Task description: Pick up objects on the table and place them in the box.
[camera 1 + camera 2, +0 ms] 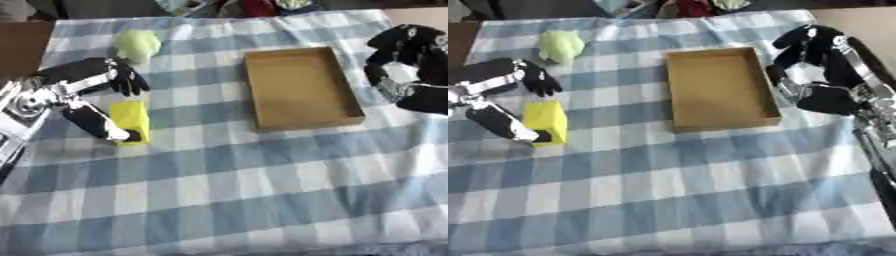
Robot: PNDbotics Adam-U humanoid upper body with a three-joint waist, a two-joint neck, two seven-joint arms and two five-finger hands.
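Observation:
A yellow block (131, 119) lies on the checked cloth at the left. My left hand (80, 80) is open and straddles it: the fingers (128, 82) reach over the cloth just behind the block and the thumb (98, 124) reaches across its near side. Behind the hand rests a pale green crumpled object (137, 45). The shallow cardboard box (299, 85) sits at centre right with nothing in it. My right hand (833, 60) hovers beside the box's right wall, fingers relaxed and holding nothing.
A blue-and-white checked cloth (227, 190) covers the table. A brown surface (22, 45) shows at the back left. Assorted clutter (262, 6) lines the far edge beyond the cloth.

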